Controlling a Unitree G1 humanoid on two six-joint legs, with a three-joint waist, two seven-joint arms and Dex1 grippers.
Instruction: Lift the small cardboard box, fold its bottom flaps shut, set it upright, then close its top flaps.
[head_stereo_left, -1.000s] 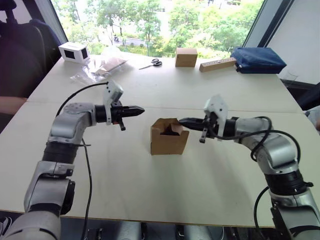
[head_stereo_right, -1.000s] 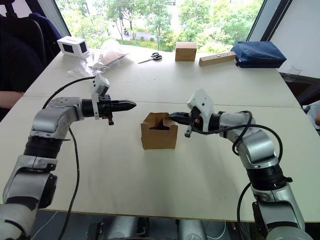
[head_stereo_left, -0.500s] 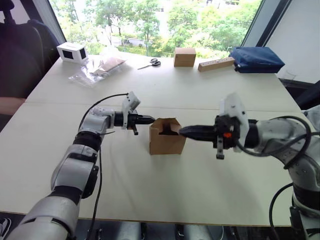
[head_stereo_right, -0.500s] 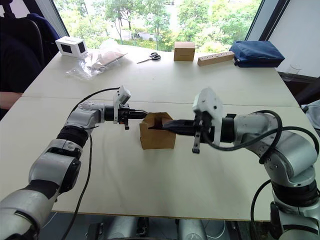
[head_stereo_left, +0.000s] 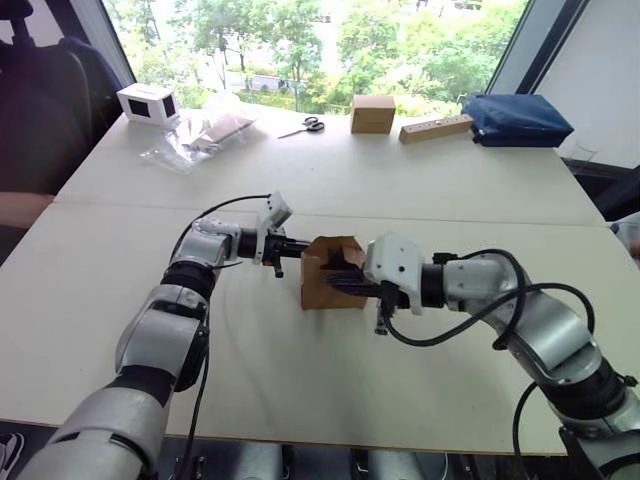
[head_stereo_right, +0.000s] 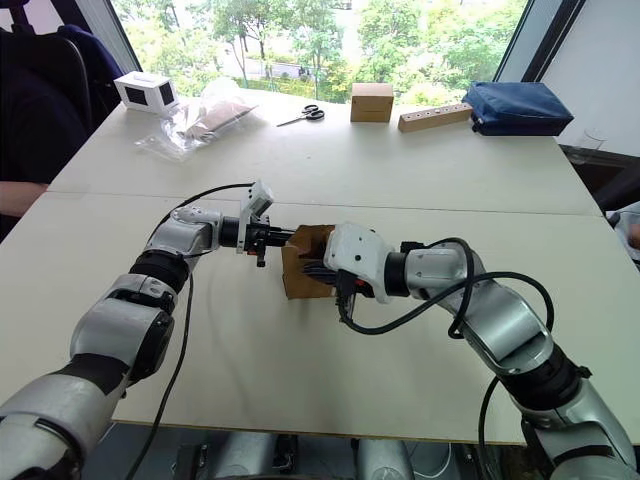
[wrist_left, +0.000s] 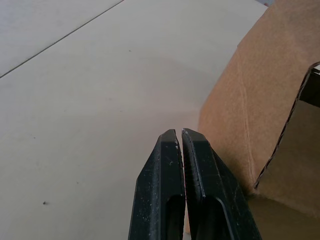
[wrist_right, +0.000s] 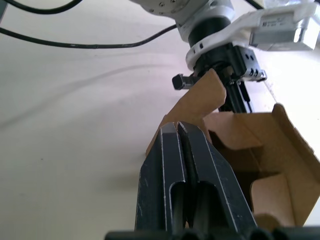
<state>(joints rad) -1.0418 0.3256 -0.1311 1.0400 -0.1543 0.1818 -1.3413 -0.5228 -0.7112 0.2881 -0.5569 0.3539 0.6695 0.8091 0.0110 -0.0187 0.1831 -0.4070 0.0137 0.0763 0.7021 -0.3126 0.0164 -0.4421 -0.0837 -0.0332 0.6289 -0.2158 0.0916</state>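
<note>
The small cardboard box (head_stereo_left: 322, 283) stands on the table with its open end up. Its top flaps (wrist_right: 199, 98) stick upward and the inside is dark. The bottom flaps are hidden underneath. My left gripper (head_stereo_left: 301, 243) is shut with nothing in it, and its tip touches the box's left wall near the rim; the left wrist view shows the fingertips (wrist_left: 171, 136) beside the brown wall (wrist_left: 250, 95). My right gripper (head_stereo_right: 322, 272) is shut and empty, lying along the box's near wall with its tip (wrist_right: 177, 126) at the left front corner flap.
At the far edge of the table are a white box with a dark window (head_stereo_left: 148, 103), plastic bags (head_stereo_left: 200, 135), scissors (head_stereo_left: 305, 126), a cube-shaped brown box (head_stereo_left: 372, 113), a wooden block (head_stereo_left: 435, 128) and a blue bag (head_stereo_left: 515, 118). A person's arm (head_stereo_left: 20, 210) rests at the left.
My left gripper has moved right until it reaches the box's left wall. My right arm has swung in from the box's right side across its near wall. The box stays put.
</note>
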